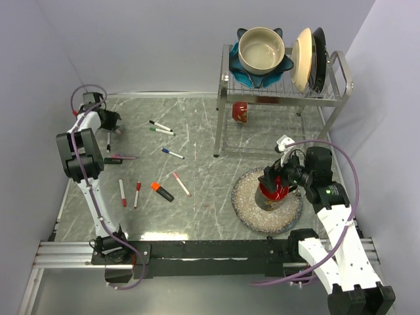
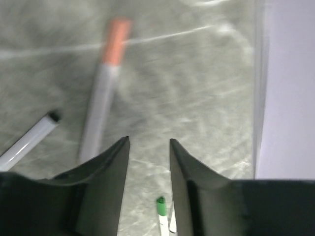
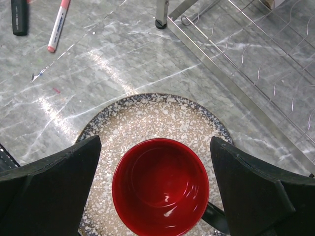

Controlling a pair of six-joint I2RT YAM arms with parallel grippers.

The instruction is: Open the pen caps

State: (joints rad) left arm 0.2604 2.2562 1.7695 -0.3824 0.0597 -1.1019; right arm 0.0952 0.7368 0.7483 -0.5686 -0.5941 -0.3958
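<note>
Soft, even, fairly bright light fills the overhead view, with a pale glare band along the near edge of the bench [image 1: 197,231] and faint shadow under the rack [image 1: 282,100]. The left wrist view is badly blurred: the marker [image 2: 101,98] smears and the left claw [image 2: 149,143] looks soft. The right wrist view is sharp, with white glare streaks on the bench and highlights inside the red cup [image 3: 160,189].

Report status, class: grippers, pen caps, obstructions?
Left gripper open, empty, over markers. Right gripper open above red cup on speckled plate. Pen caps appear on, untouched. Nothing blocking.
</note>
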